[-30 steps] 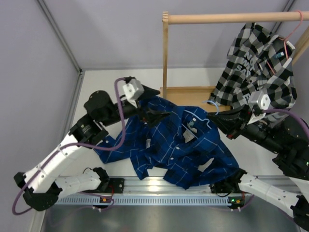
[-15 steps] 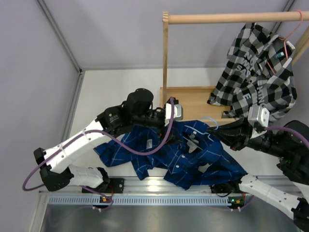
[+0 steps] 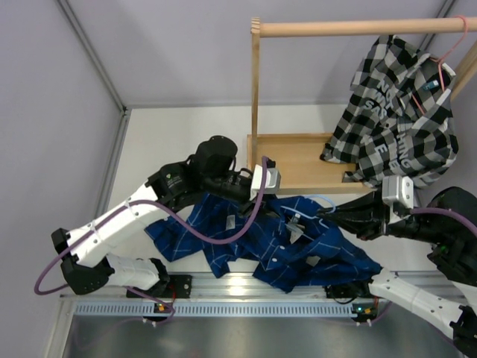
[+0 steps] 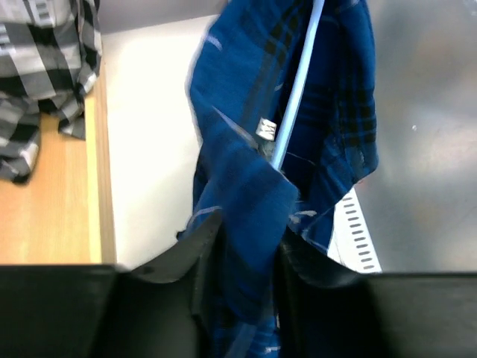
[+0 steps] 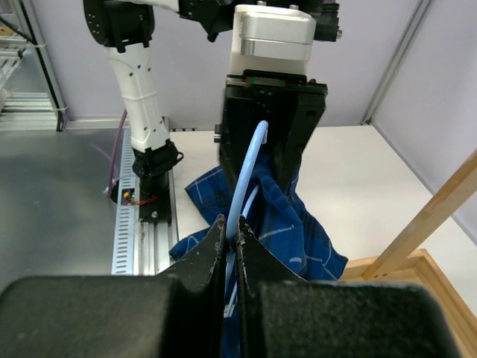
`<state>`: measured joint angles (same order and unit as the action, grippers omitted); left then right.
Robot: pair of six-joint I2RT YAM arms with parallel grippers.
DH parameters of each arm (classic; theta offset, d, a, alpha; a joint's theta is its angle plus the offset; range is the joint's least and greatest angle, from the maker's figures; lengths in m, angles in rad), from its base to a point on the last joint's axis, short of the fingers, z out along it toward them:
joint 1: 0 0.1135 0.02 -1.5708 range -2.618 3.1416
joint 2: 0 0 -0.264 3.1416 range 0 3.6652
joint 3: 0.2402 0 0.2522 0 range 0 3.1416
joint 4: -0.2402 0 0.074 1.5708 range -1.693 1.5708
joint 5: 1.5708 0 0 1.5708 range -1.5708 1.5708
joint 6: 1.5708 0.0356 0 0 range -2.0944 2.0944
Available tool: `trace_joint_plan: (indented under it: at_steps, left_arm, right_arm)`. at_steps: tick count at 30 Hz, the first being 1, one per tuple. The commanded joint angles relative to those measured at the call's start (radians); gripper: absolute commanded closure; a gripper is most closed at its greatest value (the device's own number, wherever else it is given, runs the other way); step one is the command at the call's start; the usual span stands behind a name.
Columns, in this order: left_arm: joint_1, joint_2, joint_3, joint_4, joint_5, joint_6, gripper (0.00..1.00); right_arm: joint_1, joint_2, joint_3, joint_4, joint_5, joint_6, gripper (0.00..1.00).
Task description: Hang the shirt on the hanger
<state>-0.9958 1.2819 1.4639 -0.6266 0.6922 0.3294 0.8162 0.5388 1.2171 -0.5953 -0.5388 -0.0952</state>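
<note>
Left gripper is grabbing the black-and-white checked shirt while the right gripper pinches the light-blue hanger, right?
Not quite. The left gripper grips the blue shirt, as the left wrist view shows. The black-and-white checked shirt hangs on the wooden rail. The right gripper does pinch the light-blue hanger.

Pale grey walls (image 3: 171, 52); white surface (image 3: 186, 123); wooden rack (image 3: 256, 82), rail across top, tray base; checked shirt (image 3: 395, 112) hangs there.

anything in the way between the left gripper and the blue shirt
Nothing visible. The shirt fabric fills the gap between the fingers of the left gripper. The hanger wire runs along the fabric just beyond, pinched by the right gripper.
</note>
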Motion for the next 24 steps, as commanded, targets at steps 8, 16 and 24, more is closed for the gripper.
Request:
trace_joint_plan:
  at_steps: [8,16,24]
  left_arm:
    - [0.000,0.040,0.076,-0.002,0.130,0.028,1.00]
    - [0.002,0.016,0.078,-0.051,0.152,0.074,1.00]
    - [0.003,-0.021,0.073,-0.065,0.162,0.082,1.00]
  right_arm:
    - [0.009,0.026,0.010,0.068,-0.099,-0.021,1.00]
    - [0.009,-0.039,-0.033,-0.010,0.038,-0.028,0.47]
    - [0.011,-0.155,-0.013,-0.276,0.088,-0.009,0.45]
